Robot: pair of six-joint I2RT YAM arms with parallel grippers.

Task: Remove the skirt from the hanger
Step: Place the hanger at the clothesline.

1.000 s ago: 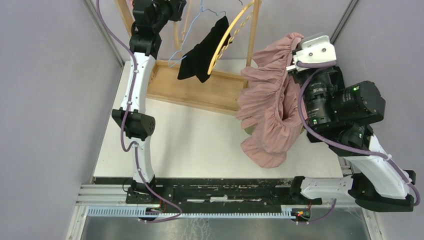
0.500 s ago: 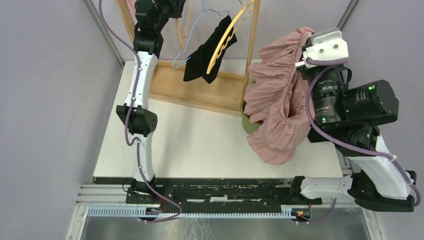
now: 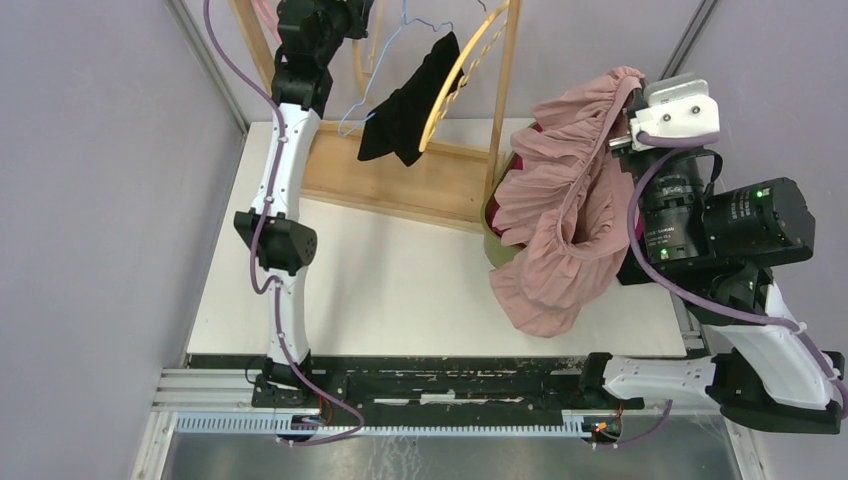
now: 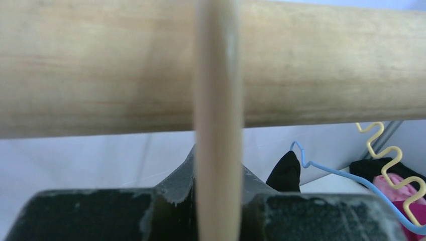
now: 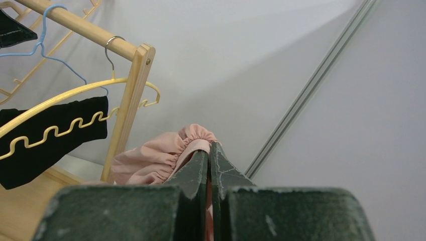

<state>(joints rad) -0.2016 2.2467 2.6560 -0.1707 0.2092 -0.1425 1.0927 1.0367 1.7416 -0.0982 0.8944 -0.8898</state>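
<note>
Loosely bunched pink skirt (image 3: 560, 250), gathered ruffles drooping, pinched in right hand (image 5: 209, 150)

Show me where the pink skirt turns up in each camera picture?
Top external: pink skirt right of centre, hanging from the right gripper.
Left wrist: probably the pink patch, bottom right corner.
Right wrist: bottom centre, pinched in that gripper.
Shared landmark: the yellow wavy hanger.
</note>
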